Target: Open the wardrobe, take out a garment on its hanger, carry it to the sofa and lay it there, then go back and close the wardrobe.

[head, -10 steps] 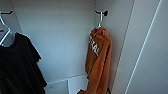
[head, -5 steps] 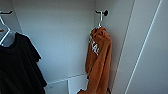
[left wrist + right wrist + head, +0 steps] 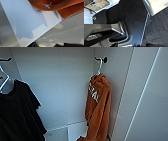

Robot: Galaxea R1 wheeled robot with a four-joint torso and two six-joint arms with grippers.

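The wardrobe (image 3: 62,84) stands open, and I look into its white inside. The orange garment (image 3: 98,109) with white lettering hangs by its thin white hanger (image 3: 99,67) from a black hook (image 3: 103,59) on the right inner wall. In the left wrist view the garment (image 3: 52,5) shows a small white mark over the wardrobe's white bottom panel (image 3: 25,22), with my left gripper (image 3: 51,45) a short way off it. My right gripper (image 3: 134,45) hangs low beside the robot's dark body, over carpet.
A black garment (image 3: 20,114) on its own white hanger (image 3: 5,79) hangs at the left of the wardrobe. The open white door (image 3: 150,97) stands at the right. Dark carpet (image 3: 157,27) covers the floor.
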